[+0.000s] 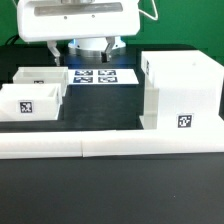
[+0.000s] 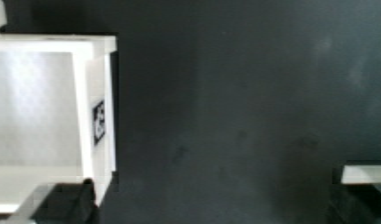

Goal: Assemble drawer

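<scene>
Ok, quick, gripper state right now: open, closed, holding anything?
Gripper: open, fingers spread wide above the black table, holding nothing; small white plastic tray beside one finger.

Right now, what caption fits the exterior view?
Robot gripper hovers near two white trays; tall casing at the exterior view's right.

Black table [image 1: 110, 190], white border bars [image 1: 50, 148].

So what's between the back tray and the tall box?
The marker board lies flat between the back tray and the tall box casing, seen in the exterior view.
</scene>
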Robot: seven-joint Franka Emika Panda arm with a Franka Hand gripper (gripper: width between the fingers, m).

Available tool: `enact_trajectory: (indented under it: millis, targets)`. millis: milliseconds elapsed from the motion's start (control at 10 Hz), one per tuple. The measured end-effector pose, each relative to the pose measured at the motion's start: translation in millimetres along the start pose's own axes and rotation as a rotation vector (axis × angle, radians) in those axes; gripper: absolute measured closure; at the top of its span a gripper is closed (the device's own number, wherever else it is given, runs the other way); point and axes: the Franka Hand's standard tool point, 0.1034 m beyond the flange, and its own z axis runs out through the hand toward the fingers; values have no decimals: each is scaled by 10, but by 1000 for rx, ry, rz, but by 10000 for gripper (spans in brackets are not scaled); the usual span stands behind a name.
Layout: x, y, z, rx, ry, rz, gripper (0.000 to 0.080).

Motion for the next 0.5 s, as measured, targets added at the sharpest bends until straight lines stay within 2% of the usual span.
enact_trajectory:
  millis: [200,500]
  targets:
    - [-10,34,13,0,-3,-23,151]
    - [-74,344,171,6,-16,-58,151]
